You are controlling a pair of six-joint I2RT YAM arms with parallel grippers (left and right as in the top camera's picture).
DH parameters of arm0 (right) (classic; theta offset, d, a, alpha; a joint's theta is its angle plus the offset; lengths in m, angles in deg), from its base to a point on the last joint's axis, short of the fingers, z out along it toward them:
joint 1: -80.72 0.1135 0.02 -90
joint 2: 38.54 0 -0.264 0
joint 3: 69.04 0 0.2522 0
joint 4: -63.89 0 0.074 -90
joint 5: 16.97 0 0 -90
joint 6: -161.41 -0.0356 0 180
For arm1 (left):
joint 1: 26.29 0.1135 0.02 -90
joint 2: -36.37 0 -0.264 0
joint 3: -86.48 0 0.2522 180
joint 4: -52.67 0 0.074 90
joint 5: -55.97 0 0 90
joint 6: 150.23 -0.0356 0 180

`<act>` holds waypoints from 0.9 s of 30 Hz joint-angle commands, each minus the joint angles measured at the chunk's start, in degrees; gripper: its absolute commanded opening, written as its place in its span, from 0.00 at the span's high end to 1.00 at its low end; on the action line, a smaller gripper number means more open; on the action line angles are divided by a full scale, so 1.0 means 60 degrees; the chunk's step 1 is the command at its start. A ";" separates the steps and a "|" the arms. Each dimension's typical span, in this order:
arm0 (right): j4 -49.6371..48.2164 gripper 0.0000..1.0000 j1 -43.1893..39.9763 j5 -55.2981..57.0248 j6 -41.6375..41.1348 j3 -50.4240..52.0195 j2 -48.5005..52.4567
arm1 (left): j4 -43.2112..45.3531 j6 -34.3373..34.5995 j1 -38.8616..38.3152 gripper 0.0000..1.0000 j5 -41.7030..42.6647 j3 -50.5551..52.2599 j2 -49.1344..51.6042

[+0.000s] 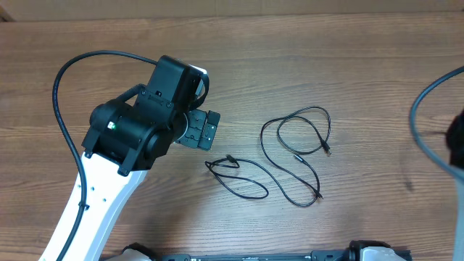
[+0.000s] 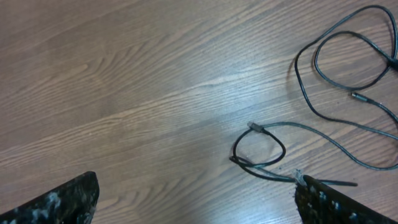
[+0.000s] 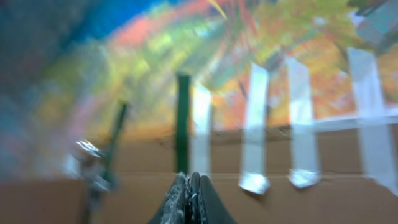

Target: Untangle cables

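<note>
The left tool [image 1: 209, 130], wide open, is poised beside the cables [image 1: 295, 156] mid-worktop [image 1: 348, 65], the right tool [image 3: 193, 198] closed and empty; a descent onto the small loop [image 2: 283, 149] is called for next.

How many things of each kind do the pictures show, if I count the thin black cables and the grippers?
Thin black cables: 2 (small looped cable, larger cable)
Grippers: 2 (left gripper, open; right gripper, shut)
Total: 4
</note>
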 commanded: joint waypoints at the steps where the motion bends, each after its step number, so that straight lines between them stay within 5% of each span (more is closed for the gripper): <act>1: 0.2055 0.96 -0.1861 0.0922 -0.2412 -0.0106 0.0273 | 0.0029 0.0124 0.0036 0.00 -0.0131 -0.0011 0.0051; 2: 0.3450 0.96 -0.2656 0.0998 -0.4492 -0.0106 0.0295 | 0.0029 0.0124 0.0036 0.00 -0.0131 -0.0011 0.0051; 8: 0.8535 0.96 -0.5125 0.0368 -1.1635 -0.0106 0.0656 | 0.0029 0.0124 0.0036 0.00 -0.0131 -0.0011 0.0051; 19: 1.3770 0.96 -0.7654 -0.2364 -1.7285 -0.0022 0.2011 | 0.0029 0.0124 0.0036 0.00 -0.0131 -0.0011 0.0051; 27: 1.4845 0.96 -0.8721 -0.4594 -1.7657 0.0590 0.2820 | 0.0029 0.0124 0.0036 0.00 -0.0131 -0.0011 0.0051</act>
